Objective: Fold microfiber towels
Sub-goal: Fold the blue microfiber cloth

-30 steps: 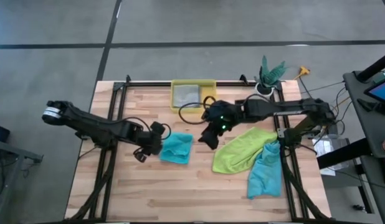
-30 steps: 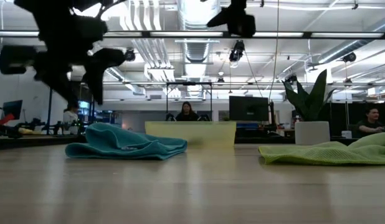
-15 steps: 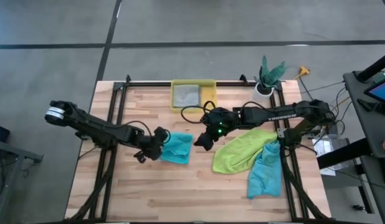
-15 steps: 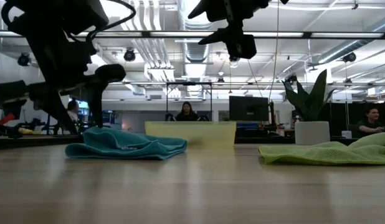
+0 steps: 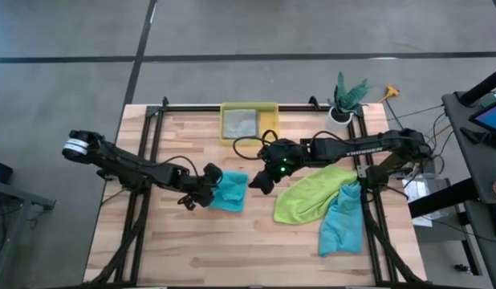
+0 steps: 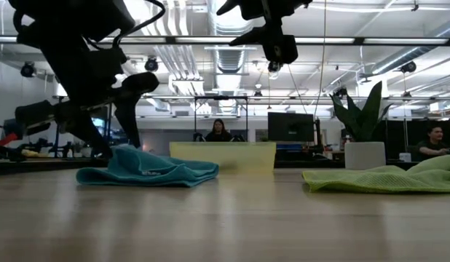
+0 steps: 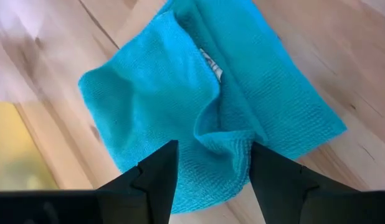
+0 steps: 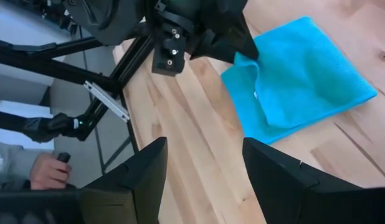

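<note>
High view: overhead, straight down, whole table (image 5: 152, 257) and both arms. Low view: tabletop height, level across the boards into the room. Left wrist view: close above the teal towel (image 7: 242, 106), fingers framing it. Right wrist view: farther off, slanted. All four share that teal towel (image 5: 229, 190).

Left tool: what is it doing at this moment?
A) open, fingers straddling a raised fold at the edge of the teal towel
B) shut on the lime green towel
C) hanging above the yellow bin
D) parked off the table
A: the left tool stands open, with a ridge of the teal towel between its two fingers; it sits at that towel's edge in the high view.
</note>
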